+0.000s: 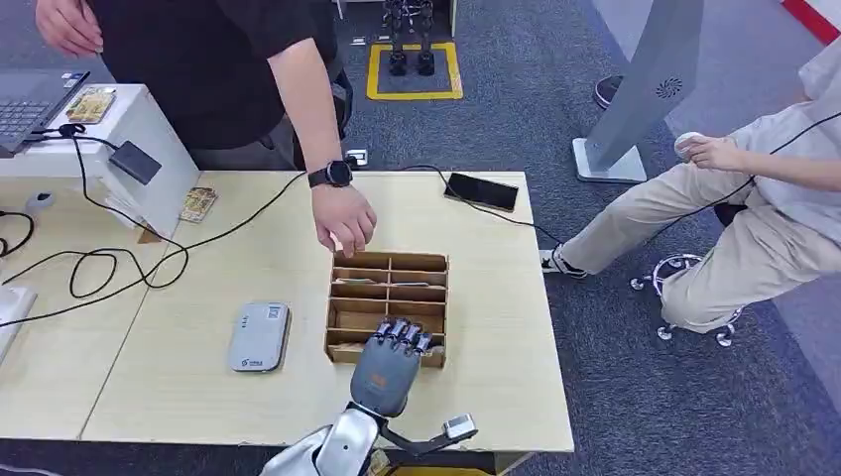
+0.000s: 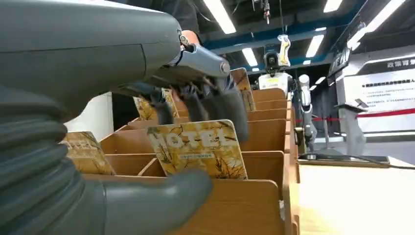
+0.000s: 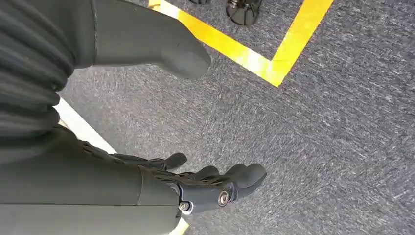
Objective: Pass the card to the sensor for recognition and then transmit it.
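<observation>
1. Where the wooden card box [image 1: 388,297] sits on the table [image 1: 179,382], the left hand [image 1: 390,369] hovers at the box's near edge, its fingers [image 2: 222,105] reaching down into the nearest compartments.
2. In the left wrist view the fingers curl over the top edge of a "HOTEL" card [image 2: 198,147] standing upright in a slot, with the thumb [image 2: 156,203] below and apart from it; whether the fingers actually grip the card cannot be told.
3. More cards stand in neighbouring slots, one just beside it [image 2: 85,152].
4. A person's hand [image 1: 343,218] rests at the box's far edge, so both ends of the box are occupied.
5. The grey sensor [image 1: 259,336] lies flat on the table beside the box, apart from it, with bare tabletop around it.
6. The right hand [image 3: 195,183] hangs over grey carpet near a yellow floor line [image 3: 247,56], fingers loosely apart and holding nothing.
7. A phone [image 1: 481,190] lies near the table's far edge.
</observation>
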Robot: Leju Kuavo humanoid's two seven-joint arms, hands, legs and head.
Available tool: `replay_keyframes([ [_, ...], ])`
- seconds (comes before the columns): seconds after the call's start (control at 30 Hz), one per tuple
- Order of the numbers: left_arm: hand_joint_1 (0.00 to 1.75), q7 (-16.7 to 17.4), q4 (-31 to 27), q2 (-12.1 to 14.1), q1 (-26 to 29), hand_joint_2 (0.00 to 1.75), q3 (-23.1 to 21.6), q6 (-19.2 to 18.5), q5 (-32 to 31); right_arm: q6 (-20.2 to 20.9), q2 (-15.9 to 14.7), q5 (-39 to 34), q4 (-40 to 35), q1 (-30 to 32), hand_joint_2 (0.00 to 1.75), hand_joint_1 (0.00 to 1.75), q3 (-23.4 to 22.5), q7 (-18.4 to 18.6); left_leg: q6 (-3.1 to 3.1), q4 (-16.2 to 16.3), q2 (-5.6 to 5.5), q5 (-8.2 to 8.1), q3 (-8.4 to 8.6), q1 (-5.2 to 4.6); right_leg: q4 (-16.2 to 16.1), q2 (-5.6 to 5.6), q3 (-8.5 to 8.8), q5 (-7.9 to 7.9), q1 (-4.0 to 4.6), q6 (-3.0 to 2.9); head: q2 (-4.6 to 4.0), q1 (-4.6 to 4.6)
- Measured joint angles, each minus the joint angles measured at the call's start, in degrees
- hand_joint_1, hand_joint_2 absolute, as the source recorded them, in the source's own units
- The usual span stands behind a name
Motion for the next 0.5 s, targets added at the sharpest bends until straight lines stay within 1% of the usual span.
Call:
replay_keyframes([
  [0.1, 1.75, 0.19, 0.48, -0.26, -0.07, 1.75, 0.55, 0.09, 0.00, -0.02, -0.02, 0.00, 0.02, -0.01, 1.75, 0.00, 0.00, 0.02, 0.00, 0.00, 0.00, 0.00, 0.00, 0.00, 0.00, 0.00, 0.00, 0.00, 0.00, 0.00, 0.00, 0.00],
  [0.37, 1.75, 4.37, 2.16, -1.05, -0.96, 1.75, 1.36, 0.17, 0.00, 0.07, -0.02, -0.04, 0.11, -0.18, 1.75, 0.00, 0.15, 0.37, 0.00, 0.00, 0.01, 0.00, 0.01, 0.00, 0.00, 0.00, 0.01, 0.00, 0.00, 0.00, 0.00, 0.02],
  [0.5, 1.75, 4.26, 3.08, -1.40, -1.16, 1.75, 1.36, 0.33, 0.00, 0.28, -0.04, 0.00, 0.22, -0.24, 1.75, 0.00, 0.28, 0.22, 0.00, 0.00, 0.00, 0.00, 0.01, 0.00, 0.00, -0.01, 0.01, 0.00, 0.00, 0.00, 0.00, 0.02],
])
